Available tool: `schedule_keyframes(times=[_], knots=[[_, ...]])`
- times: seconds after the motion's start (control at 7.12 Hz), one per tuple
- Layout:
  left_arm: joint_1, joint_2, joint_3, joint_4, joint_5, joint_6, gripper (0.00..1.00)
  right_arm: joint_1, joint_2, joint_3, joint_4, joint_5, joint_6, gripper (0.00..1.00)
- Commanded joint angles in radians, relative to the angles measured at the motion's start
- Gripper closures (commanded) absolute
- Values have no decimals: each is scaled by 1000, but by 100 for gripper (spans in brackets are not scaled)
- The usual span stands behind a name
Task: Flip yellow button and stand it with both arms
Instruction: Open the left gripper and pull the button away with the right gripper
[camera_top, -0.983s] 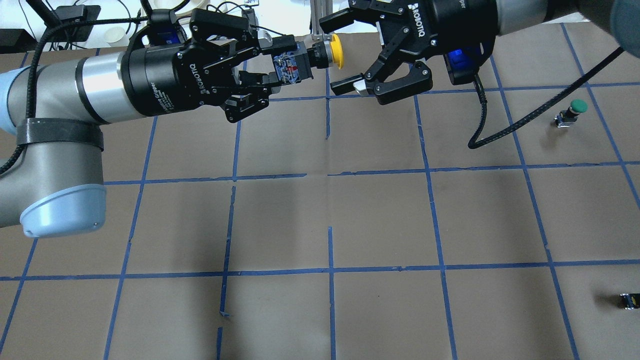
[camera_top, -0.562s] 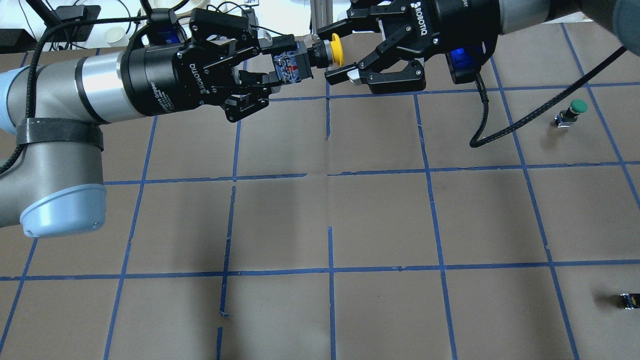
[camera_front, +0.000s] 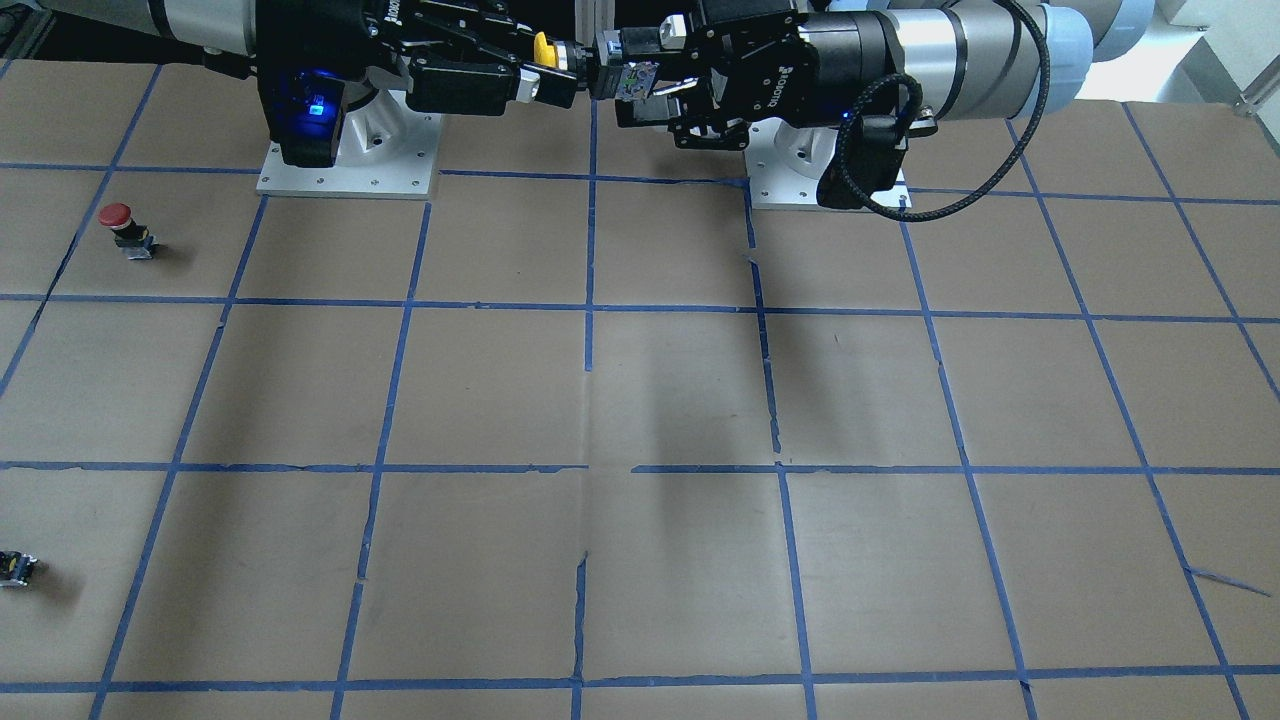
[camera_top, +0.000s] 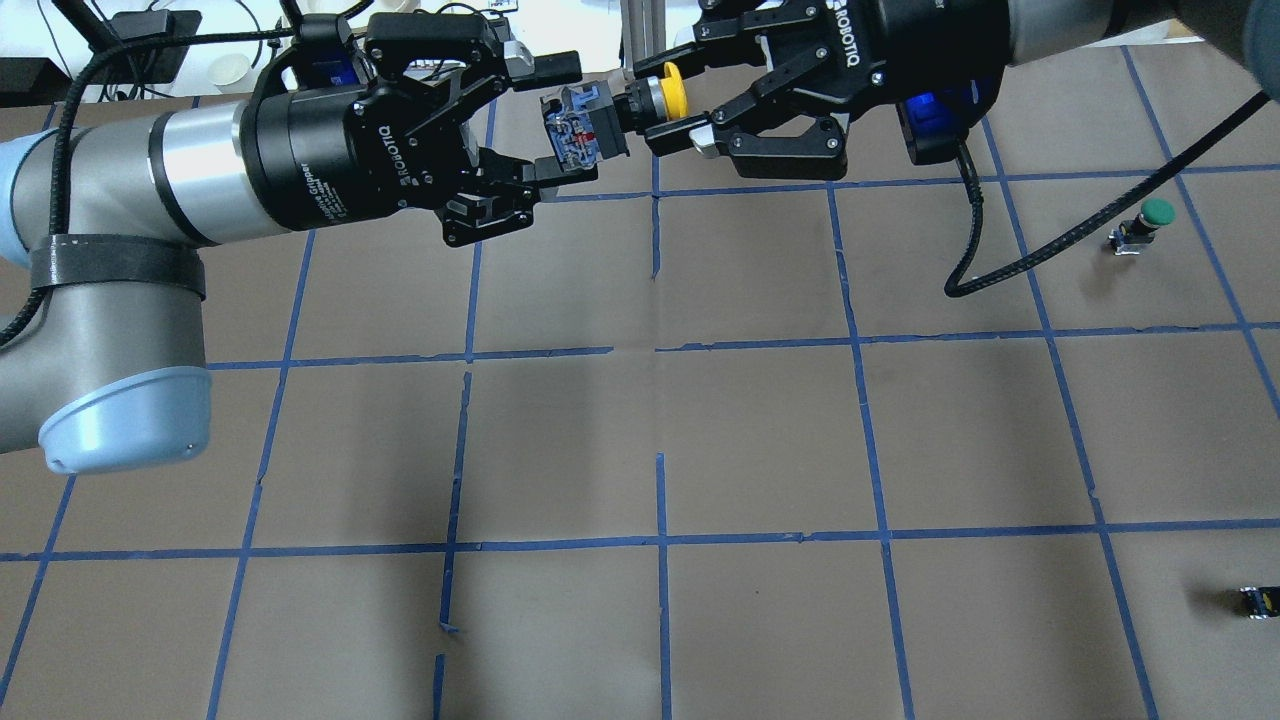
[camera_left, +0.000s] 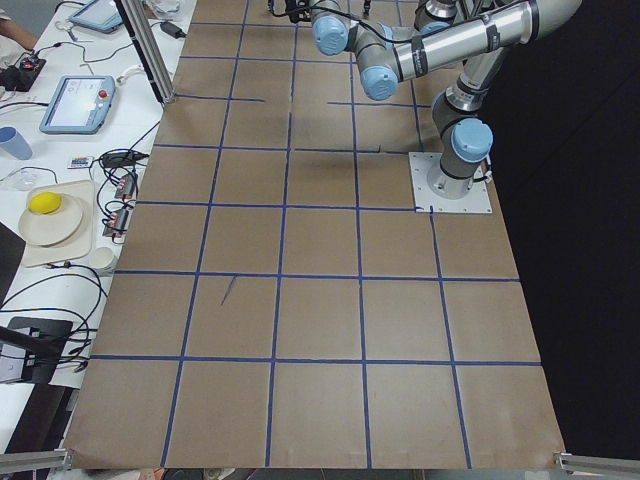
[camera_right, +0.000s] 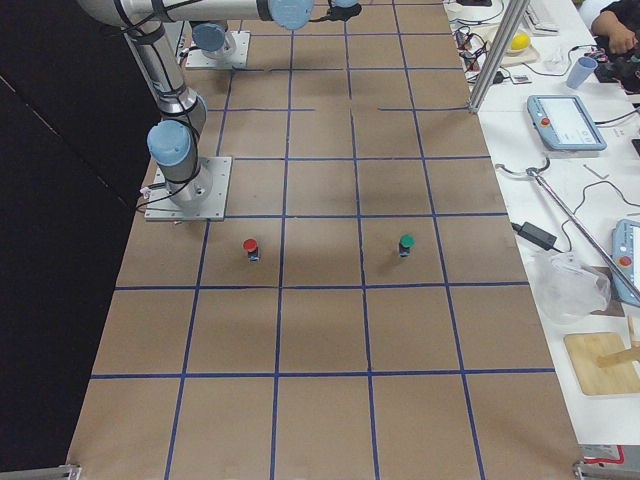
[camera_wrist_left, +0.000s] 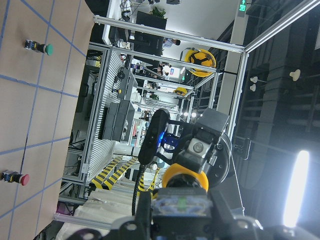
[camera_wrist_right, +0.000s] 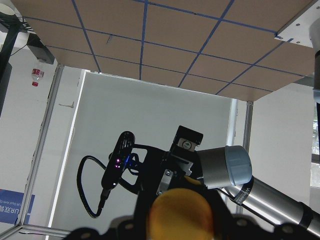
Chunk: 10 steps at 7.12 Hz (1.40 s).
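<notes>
front cam: yellow button (camera_front: 541, 47) is up in the air above the desk (camera_front: 640, 400), lying sideways, cap twd robot's right, switch body twd its left. right pincer (camera_front: 553, 66) is clenched on the cap end. left pincer (camera_front: 637, 72) sits around the body; can't tell from here if it touches. red button (camera_front: 122, 225) on desk, well apart, on right arm's side.

overhead: yellow button (camera_top: 630, 105) is betw the two pincers, over the far part of the desk (camera_top: 760, 440). right pincer (camera_top: 652, 102) is grasping it at the neck just behind the cap, a finger on each side. left pincer (camera_top: 581, 117) is released: fingers spread, gap showing betw upper finger and the body. green button (camera_top: 1150, 220) on desk, well off to the right.

ext left: left arm (camera_left: 450, 45) near top edge; pincers + button not visible.

ext right: red button (camera_right: 250, 247) & green button (camera_right: 405, 243) on desk, apart from each other; pincers out of frame.

left wrist: yellow button (camera_wrist_left: 184, 186) straight ahead, body nearest, cap beyond. green button (camera_wrist_left: 42, 48) & red button (camera_wrist_left: 15, 177) on desk at left.

right wrist: yellow button (camera_wrist_right: 177, 215) blurred at bottom centre, cap facing cam; left arm (camera_wrist_right: 235, 167) beyond it.
</notes>
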Motion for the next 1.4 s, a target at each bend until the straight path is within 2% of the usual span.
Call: schedule_keyframes(times=[0.0, 0.28, 0.42, 0.56, 0.7, 0.84, 0.98, 1.12, 1.26], knots=[[0, 0, 0, 1, 0, -9, 0, -9, 1, -2, -5, -8, 1, 88], [0, 0, 8, 1, 6, -8, 0, -136, -1, -11, -20, -95, -28, 88], [0, -5, 29, -1, 67, -8, 1, -162, -2, -12, -43, -189, -151, 88], [0, -6, 72, 11, 172, 3, 0, -166, -1, -12, -55, -401, -350, 88], [-3, -29, 139, 77, 400, 8, 0, -167, -1, -12, -54, -565, -515, 88], [-44, -53, 196, 82, 495, 8, 0, -195, -1, -11, -57, -633, -642, 89], [-108, -78, 209, 77, 675, 9, 0, -268, 1, -2, -48, -705, -827, 90], [-162, -98, 218, 64, 801, 9, 0, -372, 5, 3, -38, -797, -1074, 90], [-181, -98, 232, -29, 903, 15, 0, -444, 7, 21, -60, -915, -1309, 91]])
